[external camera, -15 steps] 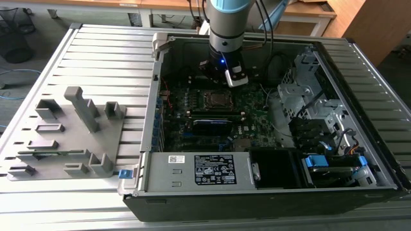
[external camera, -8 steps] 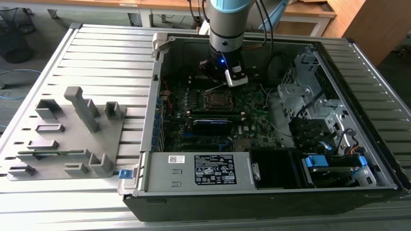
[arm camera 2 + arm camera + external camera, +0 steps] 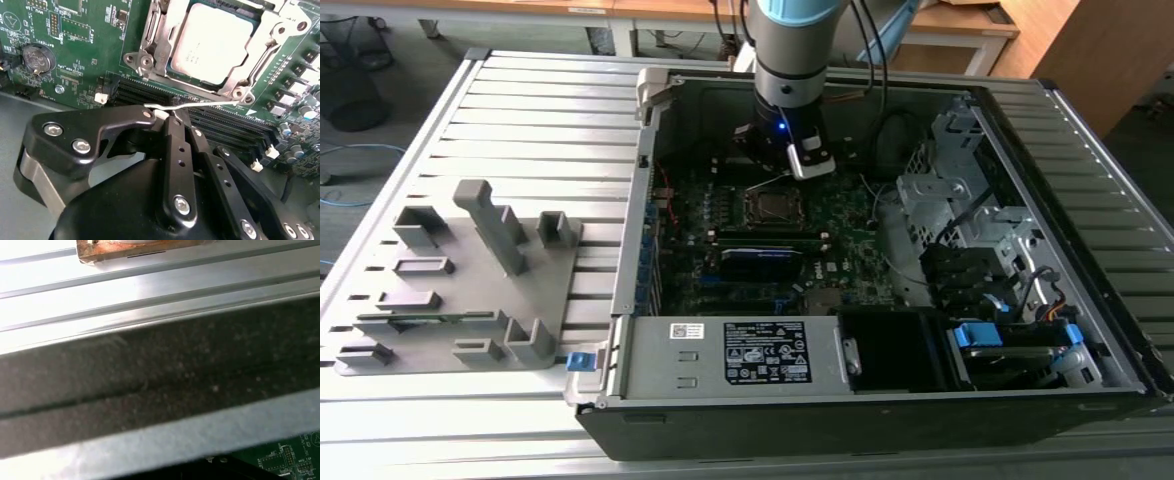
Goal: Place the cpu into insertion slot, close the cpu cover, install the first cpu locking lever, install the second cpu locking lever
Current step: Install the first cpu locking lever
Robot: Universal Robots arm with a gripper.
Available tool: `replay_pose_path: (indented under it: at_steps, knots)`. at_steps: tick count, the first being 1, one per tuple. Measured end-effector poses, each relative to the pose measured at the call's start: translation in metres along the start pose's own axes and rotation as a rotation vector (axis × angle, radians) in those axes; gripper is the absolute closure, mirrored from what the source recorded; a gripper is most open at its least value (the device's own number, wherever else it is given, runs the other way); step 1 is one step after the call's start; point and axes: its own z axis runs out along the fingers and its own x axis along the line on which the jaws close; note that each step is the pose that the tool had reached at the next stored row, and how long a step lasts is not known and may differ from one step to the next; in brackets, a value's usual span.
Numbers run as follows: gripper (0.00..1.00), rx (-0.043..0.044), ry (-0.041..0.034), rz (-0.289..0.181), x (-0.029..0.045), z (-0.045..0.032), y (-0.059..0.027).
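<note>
A: What's nearest in the second wrist view?

B: The gripper (image 3: 167, 116), fingers together on a thin locking lever (image 3: 200, 105). Memory slots (image 3: 220, 122) lie just past it.

A: And the cpu (image 3: 212, 42)?

B: Beyond those, seated in the insertion slot (image 3: 150, 40), with the cpu cover (image 3: 260, 52) down around it.

Slatted grey aluminium worktable (image 3: 520, 110), brightly lit. Pale wooden desks (image 3: 654, 10) ranged along the far edge. Black wire-mesh wastebasket (image 3: 350, 70) set on grey floor (image 3: 414, 75), far at the exterior view's left.
</note>
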Motion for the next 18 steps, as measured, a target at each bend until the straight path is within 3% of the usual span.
replay_pose_path:
  at_steps: [6, 18]
  knots:
    - [0.9, -0.0001, 0.0, 0.0, 0.0006, -0.0019, 0.0018]
    - [0.9, -0.0001, 0.0, 0.0, -0.0002, -0.0245, 0.0066]
